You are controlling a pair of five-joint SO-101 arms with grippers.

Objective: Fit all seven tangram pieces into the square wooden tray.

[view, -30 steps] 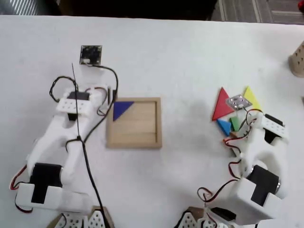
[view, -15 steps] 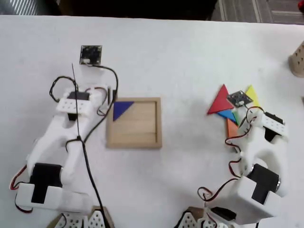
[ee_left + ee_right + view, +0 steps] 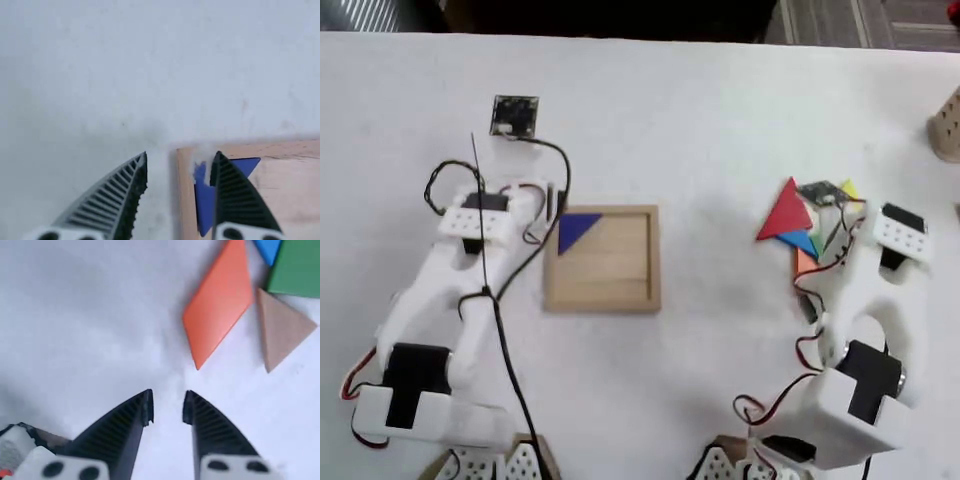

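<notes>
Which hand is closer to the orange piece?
Right. The right hand sits near the orange piece; the left hand is far off at the tray corner.

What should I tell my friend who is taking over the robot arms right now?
Left gripper: open, empty, one finger over the tray, the other outside its edge.
Right gripper: open a little, empty, over the table near the orange piece.
Done: the dark blue triangle lies in a tray corner.
Left: six pieces clustered on the table by the right gripper: orange piece, red triangle, light blue piece, green piece, tan triangle, yellow piece.
</notes>
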